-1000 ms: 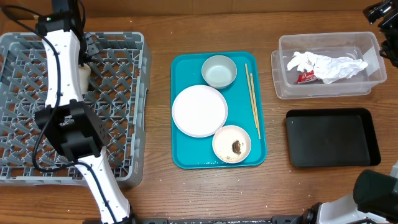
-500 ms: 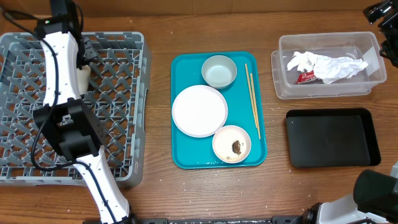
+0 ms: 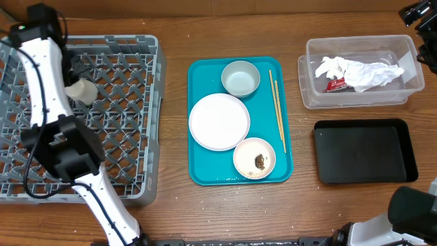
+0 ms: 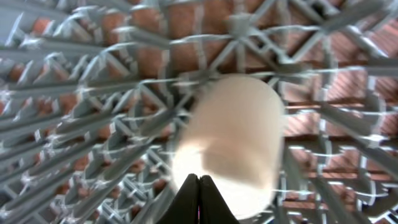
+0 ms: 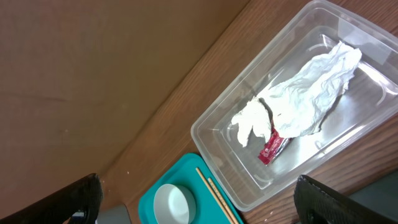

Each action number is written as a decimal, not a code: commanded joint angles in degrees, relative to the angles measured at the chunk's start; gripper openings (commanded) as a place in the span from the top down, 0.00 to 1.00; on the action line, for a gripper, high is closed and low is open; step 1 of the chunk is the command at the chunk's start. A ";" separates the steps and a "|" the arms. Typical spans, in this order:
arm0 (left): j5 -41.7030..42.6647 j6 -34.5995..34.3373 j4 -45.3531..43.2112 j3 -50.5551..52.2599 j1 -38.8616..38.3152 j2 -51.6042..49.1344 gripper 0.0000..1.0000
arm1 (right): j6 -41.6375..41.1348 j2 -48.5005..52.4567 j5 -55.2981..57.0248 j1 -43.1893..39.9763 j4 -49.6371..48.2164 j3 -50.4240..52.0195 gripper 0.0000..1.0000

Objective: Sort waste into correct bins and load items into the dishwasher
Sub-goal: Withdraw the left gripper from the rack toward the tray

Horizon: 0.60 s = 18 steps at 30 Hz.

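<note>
Open gap between rack (image 3: 130, 140), teal tray (image 3: 205, 167)

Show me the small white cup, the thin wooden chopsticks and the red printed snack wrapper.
small white cup (image 3: 82, 91): overhead view, on its side wall.
thin wooden chopsticks (image 3: 278, 109): overhead view, middle of one stick.
red printed snack wrapper (image 3: 334, 85): overhead view, its exposed red end.

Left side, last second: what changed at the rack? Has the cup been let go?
The left arm swung toward the left edge of the dish rack, uncovering the white cup, which now lies tilted on the grid. The left gripper is shut with nothing between its fingers, so the cup is free. Everything on the teal tray, the clear tub and the black tray are unchanged.
</note>
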State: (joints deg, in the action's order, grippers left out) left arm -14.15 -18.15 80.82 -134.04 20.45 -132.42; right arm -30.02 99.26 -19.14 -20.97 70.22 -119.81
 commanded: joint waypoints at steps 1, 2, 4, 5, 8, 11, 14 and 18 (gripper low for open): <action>1.03 -4.59 1.46 -2.97 2.16 6.67 0.96 | -0.24 -1.51 -0.02 -0.11 -0.15 -0.24 0.00; 2.23 -4.55 1.57 -2.97 2.49 7.93 0.96 | -0.24 -1.51 -0.02 -0.11 -0.15 -0.24 0.00; 4.74 -4.52 1.75 -2.97 2.82 10.38 0.96 | -0.24 -1.51 -0.02 -0.11 -0.13 -0.24 0.00; 6.47 -4.44 1.77 -2.97 2.80 11.50 0.96 | -0.24 -1.51 -0.02 -0.11 -0.13 -0.24 0.00; 17.86 -2.29 1.66 -2.97 2.05 14.58 0.96 | -0.24 -1.51 -0.02 -0.11 -0.13 -0.24 0.00; 37.75 7.26 1.49 -2.97 -2.14 15.65 0.92 | -0.24 -1.51 -0.02 -0.11 -0.13 -0.24 0.00; 47.28 14.86 1.73 -2.95 -8.22 15.02 0.68 | -0.24 -1.51 -0.02 -0.11 -0.15 -0.24 0.00; 44.63 17.07 -0.57 -2.93 -19.74 13.03 0.09 | -0.24 -1.51 -0.02 -0.11 -0.15 -0.24 0.00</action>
State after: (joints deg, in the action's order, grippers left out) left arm 24.58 -7.35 81.80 -136.77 8.95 -117.47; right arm -30.02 99.26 -19.11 -20.95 70.22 -119.81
